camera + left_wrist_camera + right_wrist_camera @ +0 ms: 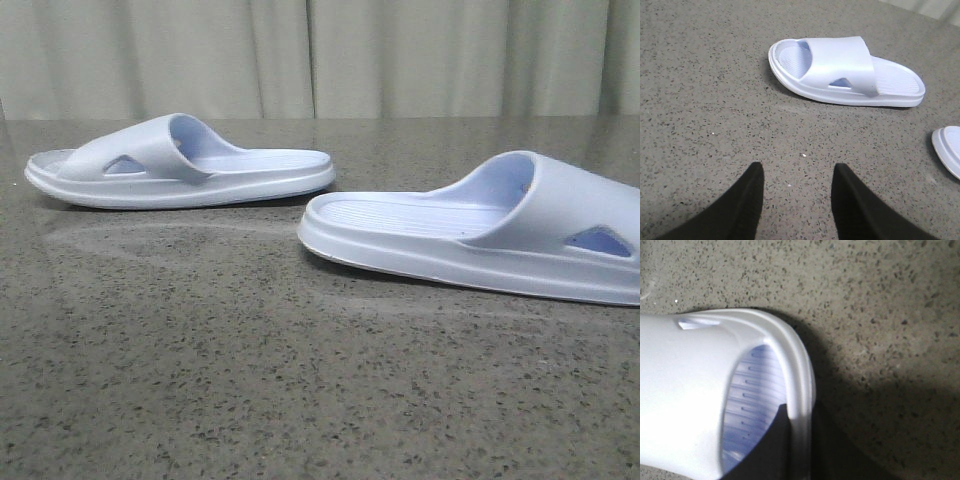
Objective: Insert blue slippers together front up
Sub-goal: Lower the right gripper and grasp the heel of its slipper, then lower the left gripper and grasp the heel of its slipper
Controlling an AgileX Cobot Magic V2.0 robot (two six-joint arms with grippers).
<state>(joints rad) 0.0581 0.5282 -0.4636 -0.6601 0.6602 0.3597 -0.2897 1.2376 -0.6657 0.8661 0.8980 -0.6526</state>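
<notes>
Broadly, the speckled grey-brown stone tabletop [200, 380] carries both pale blue moulded foam slippers, lying sole-down and well apart, neither tucked into the other yet. From the front camera, the left-hand slipper [180, 165] sits farther back with its long axis across the table, toe end pointing left. The right-hand slipper [480, 235] lies nearer the camera, its long axis also crosswise but its toe end pointing right, so the two heels face each other over a bare gap.

Next in size, the left gripper [796, 200] shows two black fingers [747, 205] spread apart with nothing between them; the left-hand slipper [845, 72] lies ahead of the jaws, broadside to them, not touched.

Smaller still, the right wrist view shows one dark finger [770, 450] reaching into the toe opening under the strap [685, 395], with the slipper's sidewall between the fingers. Whether those jaws are pinching cannot be told. The right arm appears nearer its slipper.
</notes>
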